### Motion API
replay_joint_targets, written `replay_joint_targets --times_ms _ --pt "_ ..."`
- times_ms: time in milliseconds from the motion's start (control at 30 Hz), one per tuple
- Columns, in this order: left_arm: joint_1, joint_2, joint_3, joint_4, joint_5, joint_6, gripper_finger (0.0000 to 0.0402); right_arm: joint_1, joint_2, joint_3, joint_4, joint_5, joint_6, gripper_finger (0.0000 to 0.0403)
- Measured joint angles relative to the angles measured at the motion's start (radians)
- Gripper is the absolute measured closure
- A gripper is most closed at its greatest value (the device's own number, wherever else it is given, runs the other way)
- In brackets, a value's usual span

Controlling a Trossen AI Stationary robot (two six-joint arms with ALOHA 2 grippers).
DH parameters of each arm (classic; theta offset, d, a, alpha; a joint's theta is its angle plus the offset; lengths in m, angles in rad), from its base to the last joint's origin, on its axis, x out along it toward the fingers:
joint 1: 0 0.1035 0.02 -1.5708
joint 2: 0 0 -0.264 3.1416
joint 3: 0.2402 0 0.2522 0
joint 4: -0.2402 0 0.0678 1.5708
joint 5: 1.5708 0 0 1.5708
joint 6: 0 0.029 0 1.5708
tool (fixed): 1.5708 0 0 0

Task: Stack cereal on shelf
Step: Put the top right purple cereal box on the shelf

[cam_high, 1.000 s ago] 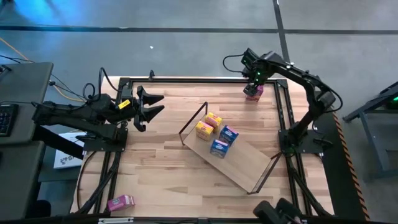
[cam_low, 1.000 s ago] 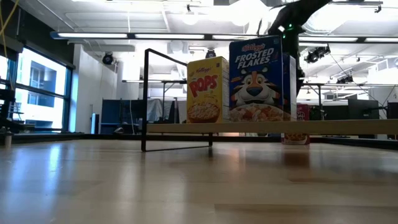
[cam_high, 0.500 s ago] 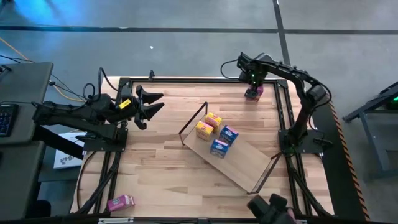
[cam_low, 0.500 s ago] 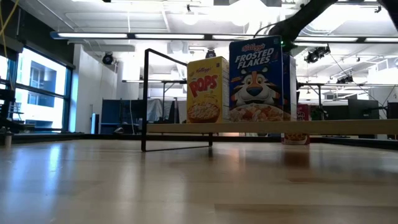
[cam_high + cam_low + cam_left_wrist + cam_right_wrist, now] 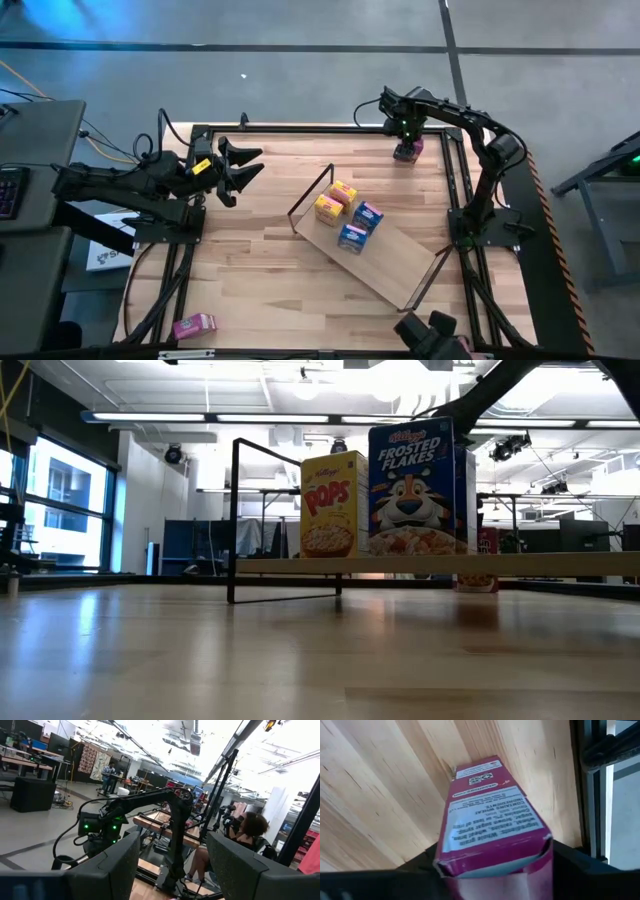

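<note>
A pink cereal box [image 5: 407,152] stands upright on the tabletop near the far right corner. It shows in the low view [image 5: 487,556] behind the shelf. My right gripper [image 5: 405,135] is over it, open, with the box's top [image 5: 490,820] between its fingers. The shelf [image 5: 395,262] lies slantwise mid-table and carries two yellow boxes [image 5: 335,200] and two blue boxes [image 5: 360,226]. A second pink box [image 5: 193,325] lies at the near left corner. My left gripper [image 5: 245,165] waits open over the table's far left part. My right gripper comes at the pink box from above, pointing down. One finger [image 5: 380,882] and the other [image 5: 600,870] stand close on either side of the box's top end [image 5: 495,857]. I cannot tell whether they touch it. The box stands on the table.
The black table frame [image 5: 600,750] runs close beside the pink box at the right edge. The shelf's wire end frames [image 5: 310,195] rise at both short ends. Bare wood [image 5: 240,270] lies between the shelf and the near left box. A person [image 5: 250,835] sits in the room beyond.
My right gripper has come down toward the pink box, its wrist shifting a little toward the table's left. In the low view it sinks behind the blue box. The pink box has stayed in place.
</note>
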Motion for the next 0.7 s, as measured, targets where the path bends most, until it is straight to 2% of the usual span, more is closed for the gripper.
replay_joint_targets --times_ms 267,433,567,700 --pt "0.0 0.0 0.0 -0.001 0.0 0.001 0.0181 0.001 -0.014 0.0 -0.048 -0.057 0.006 0.0272" --pt "0.0 0.0 0.0 -0.001 0.0 0.01 0.0181 0.001 -0.073 0.0 -0.108 -0.111 0.049 0.0297" --pt "0.0 0.0 0.0 -0.001 0.0 0.036 0.0181 0.003 -0.158 0.0 -0.165 -0.225 0.113 0.0297" --pt "0.0 0.0 0.0 -0.001 0.001 0.036 0.0181 0.011 -0.267 0.0 -0.277 -0.399 0.22 0.0295"
